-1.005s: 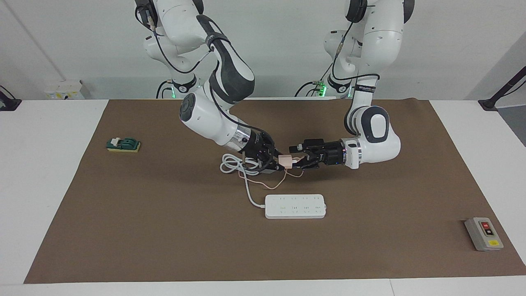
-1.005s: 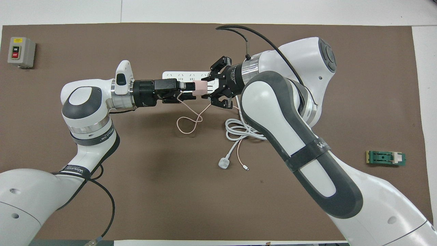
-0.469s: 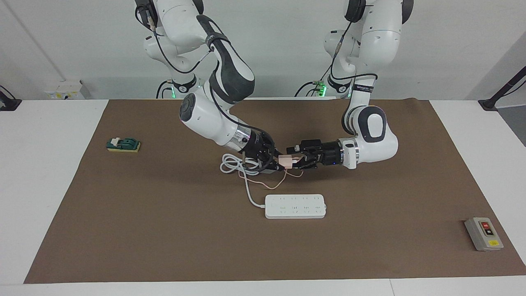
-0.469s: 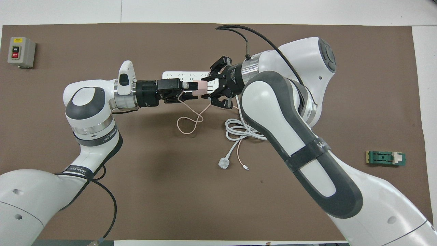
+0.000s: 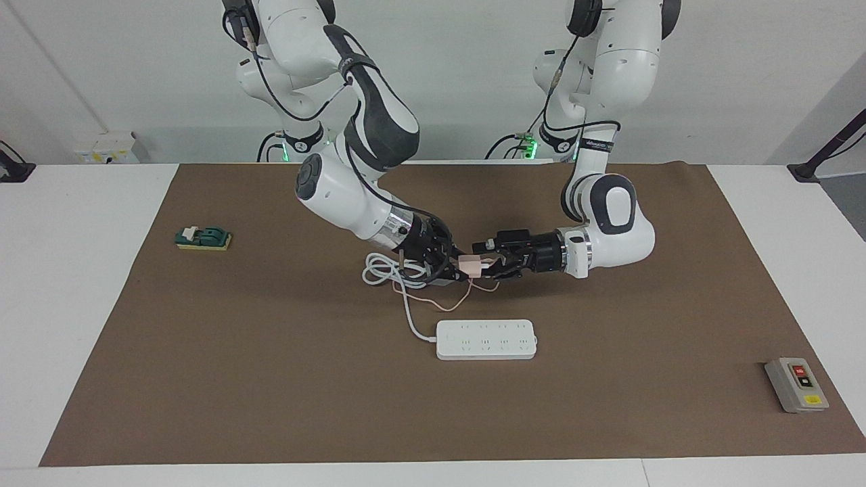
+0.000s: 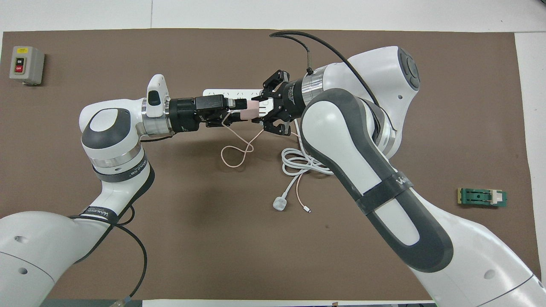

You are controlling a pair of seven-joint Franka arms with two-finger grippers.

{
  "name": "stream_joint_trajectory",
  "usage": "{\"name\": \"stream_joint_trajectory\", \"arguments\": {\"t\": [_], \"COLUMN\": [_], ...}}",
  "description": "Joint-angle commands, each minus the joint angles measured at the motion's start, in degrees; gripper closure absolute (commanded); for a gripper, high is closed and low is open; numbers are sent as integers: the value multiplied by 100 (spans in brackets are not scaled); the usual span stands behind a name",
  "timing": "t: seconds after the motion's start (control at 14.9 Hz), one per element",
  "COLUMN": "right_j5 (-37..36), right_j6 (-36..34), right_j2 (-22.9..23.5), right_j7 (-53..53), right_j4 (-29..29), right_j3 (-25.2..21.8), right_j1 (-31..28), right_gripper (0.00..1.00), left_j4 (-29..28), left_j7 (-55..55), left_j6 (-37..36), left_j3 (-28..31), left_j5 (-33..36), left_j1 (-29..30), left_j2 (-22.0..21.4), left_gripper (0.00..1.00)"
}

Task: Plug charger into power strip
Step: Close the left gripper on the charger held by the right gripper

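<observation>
The pale-pink charger (image 5: 471,264) (image 6: 249,111) hangs in the air between my two grippers, over the mat just nearer the robots than the power strip (image 5: 486,339) (image 6: 222,92). My right gripper (image 5: 457,267) (image 6: 260,113) is shut on it. My left gripper (image 5: 488,265) (image 6: 235,113) comes in level from the left arm's end and meets the charger's other end. The charger's thin pink cable (image 6: 234,153) loops down onto the mat. The strip lies flat with its sockets up; the grippers hide most of it in the overhead view.
The strip's thick white cord (image 5: 385,267) (image 6: 303,164) lies coiled under the right wrist, ending in a round white plug (image 6: 279,204). A grey switch box (image 5: 796,384) (image 6: 26,65) sits at the left arm's end. A green block (image 5: 203,238) (image 6: 482,198) sits at the right arm's end.
My left arm and its gripper have barely moved. The right gripper and the charger have barely moved.
</observation>
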Motion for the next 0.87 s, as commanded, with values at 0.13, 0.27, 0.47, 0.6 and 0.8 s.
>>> {"name": "stream_joint_trajectory", "arguments": {"t": [0.13, 0.27, 0.47, 0.6, 0.8], "right_j5": [156, 156, 156, 156, 165], "right_j6": [-64, -64, -55, -64, -64], "right_j2": [63, 63, 63, 63, 63], "right_j7": [79, 79, 79, 79, 79], "right_j4": [120, 120, 120, 120, 120], "right_j3": [7, 7, 7, 7, 7], "right_j1": [-18, -18, -18, -27, -27], "right_gripper": [100, 100, 100, 100, 100], "left_j4": [46, 46, 37, 46, 99], "left_j7": [-18, -18, -18, -10, -27], "left_j6": [79, 79, 88, 105, 123], "left_j3": [39, 39, 39, 39, 30], "left_j5": [-108, -117, -108, -204, -258], "left_j1": [-61, -61, -70, -87, -131], "left_j2": [25, 25, 25, 33, 33], "left_gripper": [1, 2, 19, 50, 100]}}
